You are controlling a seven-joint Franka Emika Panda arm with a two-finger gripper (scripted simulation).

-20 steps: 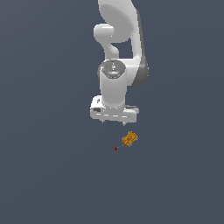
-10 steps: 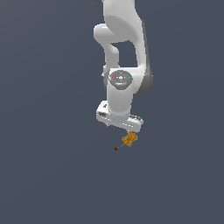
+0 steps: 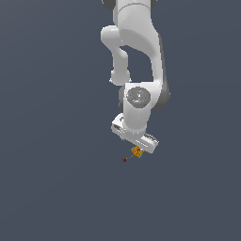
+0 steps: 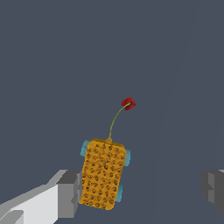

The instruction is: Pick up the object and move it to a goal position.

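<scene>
The object (image 4: 103, 173) is a tiny orange speckled block with teal edges, lying on the dark floor. A thin stem curves from it to a small red dot (image 4: 128, 103). In the wrist view my gripper (image 4: 140, 192) is open and straddles the block. One finger (image 4: 65, 194) stands right against the block's side; I cannot tell if it touches. The other finger (image 4: 213, 187) is well apart from it. In the exterior view the object (image 3: 137, 151) shows just under the tilted gripper (image 3: 140, 147), with the red dot (image 3: 124, 160) beside it.
A plain dark grey floor (image 3: 56, 188) surrounds the block. The white arm (image 3: 139, 61) rises above the gripper.
The arm has bent down and the hand has turned and dropped onto the block, which has stayed where it was.
</scene>
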